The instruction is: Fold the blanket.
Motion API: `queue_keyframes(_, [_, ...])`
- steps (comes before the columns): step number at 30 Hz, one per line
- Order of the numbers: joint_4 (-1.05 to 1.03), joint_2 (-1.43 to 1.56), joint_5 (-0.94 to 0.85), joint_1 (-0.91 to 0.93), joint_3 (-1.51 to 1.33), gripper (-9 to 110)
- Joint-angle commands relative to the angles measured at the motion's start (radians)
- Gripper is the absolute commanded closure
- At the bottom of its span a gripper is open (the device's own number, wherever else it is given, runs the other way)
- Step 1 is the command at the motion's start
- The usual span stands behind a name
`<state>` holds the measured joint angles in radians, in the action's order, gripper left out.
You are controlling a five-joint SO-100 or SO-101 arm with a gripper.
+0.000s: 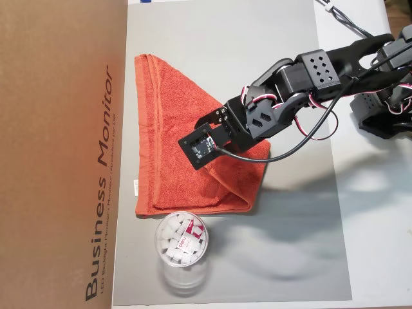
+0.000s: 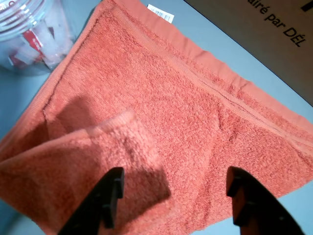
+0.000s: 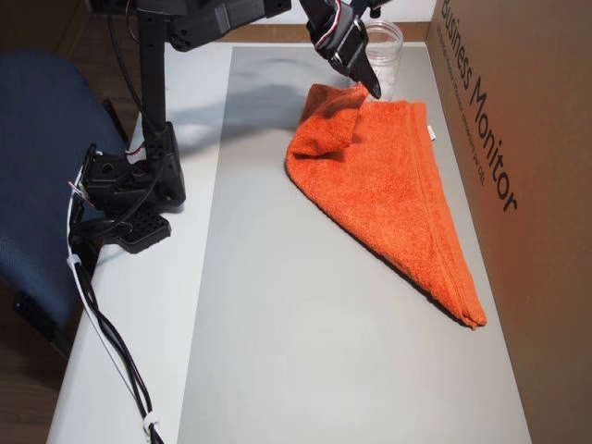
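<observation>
gripper: in the wrist view we see the gripper (image 2: 172, 196) with its two black fingers about half open, nothing between them, hanging well above the cloth.
blanket: the blanket (image 2: 161, 122) lies right under the fingers; we read it as folded into a rough triangle on the grey mat (image 1: 257, 51). one corner is lapped back over the rest, forming a soft rolled lip near the left finger in the wrist view.
blanket edge: the hemmed band runs along the side facing the cardboard box (image 1: 58, 154); the small white tag (image 2: 160, 13) sticks out from that hem.
obstruction: in an overhead view the arm (image 1: 277, 103) and its camera mount cover the blanket's right part, so we cannot see that corner there.
jar: a clear plastic jar (image 1: 181, 243) holding small white pieces stands just beside the blanket's short edge, close but, as far as we can tell, apart.
far side: the box, printed "business monitor", borders the mat.
beyond table: a blue chair (image 3: 42, 166) sits past the arm's base (image 3: 125, 190).
</observation>
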<state>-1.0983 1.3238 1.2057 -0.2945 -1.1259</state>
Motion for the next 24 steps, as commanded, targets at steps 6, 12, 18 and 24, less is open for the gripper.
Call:
queue_keyframes(6, [0.046, -0.048, 0.015, -0.066, 0.012, 80])
queue_keyframes(12, [0.137, -0.095, 0.081, -0.080, 0.012, 80])
queue_keyframes(18, [0.121, -0.117, 0.081, -0.080, 0.006, 80])
queue_keyframes(24, [0.120, -0.133, 0.083, -0.075, -0.005, 80])
